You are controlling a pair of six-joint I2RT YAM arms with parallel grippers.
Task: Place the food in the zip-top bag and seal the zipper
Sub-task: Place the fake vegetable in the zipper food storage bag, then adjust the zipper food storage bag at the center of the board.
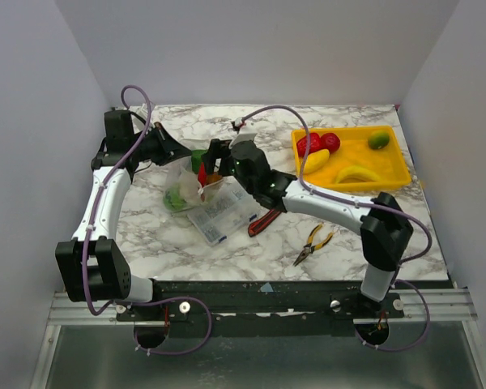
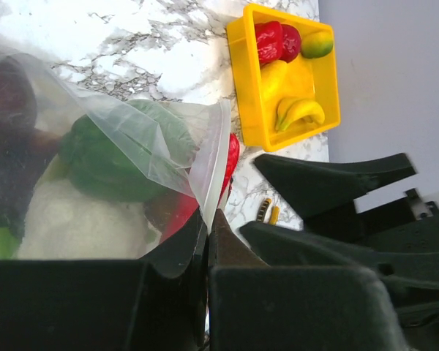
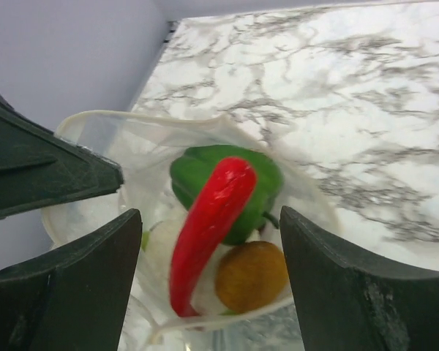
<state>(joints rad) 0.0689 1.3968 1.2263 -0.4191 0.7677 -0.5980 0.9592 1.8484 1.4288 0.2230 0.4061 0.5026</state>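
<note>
**Bag pinched open mid-table, more food in tray**

Near edge: pliers (image 1: 312, 243) and a clear compartment box (image 1: 223, 215) on the white marble table (image 1: 170, 247). Mid-table, the left gripper (image 2: 208, 219) is pinched tight on the zip-top bag (image 2: 132, 131) rim. The right gripper (image 3: 208, 213) is spread wide over the mouth, touching nothing. Food (image 3: 205, 241) inside: red chili, green pepper, orange piece. Far right, a yellow tray (image 1: 364, 185) holds more pieces. Plain grey walls (image 1: 267, 49). Zipper not discernible; from above, the arms cover part of the bag.

Robotics laboratory test cell, seen from above. Plain pale walls (image 1: 251, 49) enclose a marble-patterned surface (image 1: 170, 243) on three sides. Two robot arms, left (image 1: 105, 203) and right (image 1: 332, 207), stand on an aluminium rail (image 1: 251, 318) at the bottom of the frame, trailing purple cables (image 1: 271, 108). Staged props: plastic toy fruit (image 1: 330, 142) in a yellow tray (image 1: 393, 180) at upper right, and pliers (image 1: 313, 243).
</note>
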